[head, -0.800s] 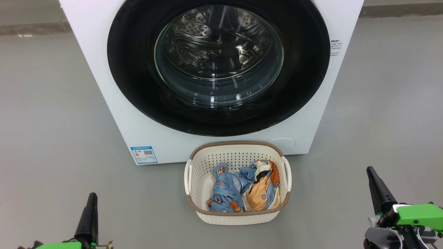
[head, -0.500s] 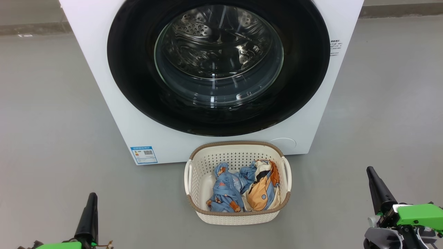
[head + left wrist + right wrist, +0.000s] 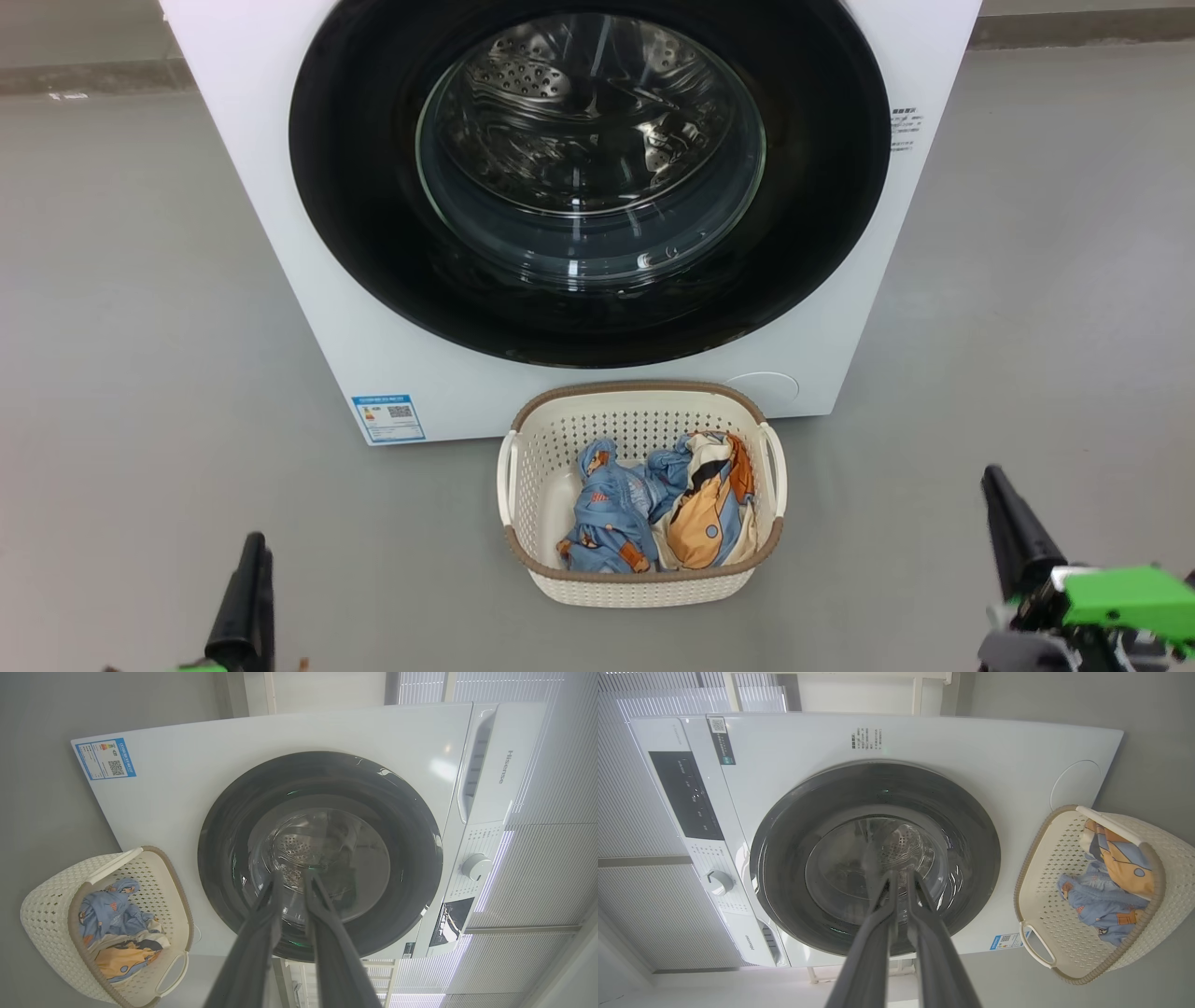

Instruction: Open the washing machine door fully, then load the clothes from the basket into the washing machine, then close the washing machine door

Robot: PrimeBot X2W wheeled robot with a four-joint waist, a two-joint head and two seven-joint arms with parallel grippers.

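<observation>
Both tools sit lower in head view vs a moment ago: the left tool (image 3: 253,551) has sunk toward the bottom edge at lower left, and the right tool (image 3: 995,485) likewise at lower right. Washer, basket & clothes haven't budged. Left tool's fingers are slightly parted w/ a narrow gap at the tips, empty, pointing at the door's centre in its wrist view. Right tool's fingers are closer, w/ a slim gap & nothing btwn them, aimed the same way. The washing machine door (image 3: 355,233) is shut, flush w/ the front of the washing machine (image 3: 271,215); the steel drum (image 3: 560,103) shows thru the window. The basket (image 3: 635,385) stands on the grey floor (image 3: 140,373) just in front of the machine, below the door, well apart from both tools. The clothes (image 3: 653,509) lie inside it, blue garment on robot's left, cream/orange one on the right, touching. The blue label sticker (image 3: 387,417) sits low on the machine's front, left of the basket.
</observation>
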